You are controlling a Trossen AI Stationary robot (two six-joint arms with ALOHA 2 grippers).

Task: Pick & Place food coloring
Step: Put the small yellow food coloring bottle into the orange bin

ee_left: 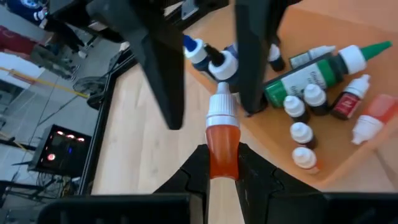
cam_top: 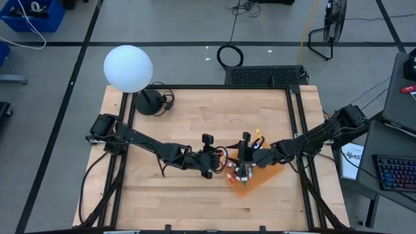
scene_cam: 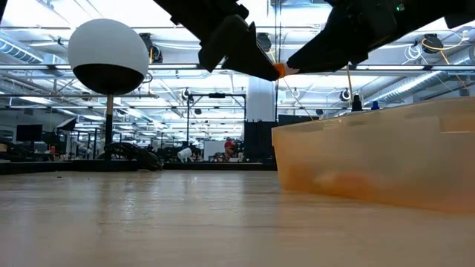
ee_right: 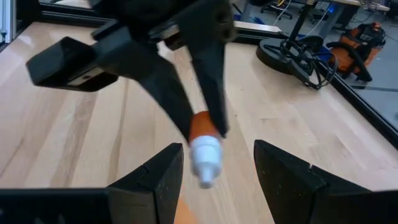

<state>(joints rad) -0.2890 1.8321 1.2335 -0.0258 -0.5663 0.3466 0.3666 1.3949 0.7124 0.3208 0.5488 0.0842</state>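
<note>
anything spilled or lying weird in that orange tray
No spill shows. The bottles in the orange tray lie jumbled, the big green bottle on its side. The left claw holds an orange bottle beside the tray; the right claw is open.

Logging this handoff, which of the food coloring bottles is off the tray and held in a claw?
The orange bottle with the white cap, pinched in the left claw; the others lie in the orange tray.

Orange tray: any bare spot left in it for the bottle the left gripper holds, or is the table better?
The orange tray is partly crowded: bottles cluster around the big green bottle, with bare floor along its right side. The left gripper holds the orange bottle just outside the tray's edge, facing the open right gripper. The wooden table beyond both arms is bare except for the white globe lamp and its cables.
</note>
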